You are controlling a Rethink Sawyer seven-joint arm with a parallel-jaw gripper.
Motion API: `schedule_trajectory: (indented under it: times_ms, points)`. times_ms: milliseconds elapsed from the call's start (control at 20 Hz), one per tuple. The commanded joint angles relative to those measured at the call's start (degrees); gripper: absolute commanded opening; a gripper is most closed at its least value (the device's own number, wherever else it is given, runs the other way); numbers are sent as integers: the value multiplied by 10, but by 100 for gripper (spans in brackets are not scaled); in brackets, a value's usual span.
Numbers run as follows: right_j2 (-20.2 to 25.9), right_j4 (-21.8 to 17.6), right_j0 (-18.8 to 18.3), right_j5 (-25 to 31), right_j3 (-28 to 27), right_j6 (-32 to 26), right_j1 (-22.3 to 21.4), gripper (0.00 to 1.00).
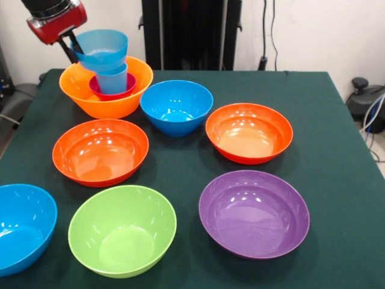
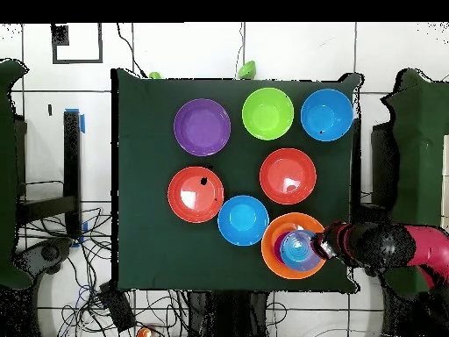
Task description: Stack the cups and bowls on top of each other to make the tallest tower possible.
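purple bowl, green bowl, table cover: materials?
Purple bowl: looks like glossy moulded plastic, with sharp light spots inside. Green bowl: likely the same plastic, smooth with a softer sheen. Table cover: seemingly dark green cloth, matte, no reflections.

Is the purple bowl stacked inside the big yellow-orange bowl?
No, the purple bowl sits alone on the green table, far from the yellow-orange bowl.

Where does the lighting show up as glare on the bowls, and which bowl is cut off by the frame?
Front view: white highlights glint inside the purple bowl, the green bowl and both red-orange bowls; the blue bowl at lower left is cropped by the edge. Overhead view: whitish glare shows in both red-orange bowls, with only faint sheen on the purple bowl.
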Motion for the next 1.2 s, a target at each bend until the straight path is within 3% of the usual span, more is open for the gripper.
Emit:
schedule_trajectory:
  times_ms: [50, 1200]
  points:
    - [-8, -18, 12, 35, -12, -176, 21, 0]
    - [-8, -16, 20, 5, 25, -122, 13, 0]
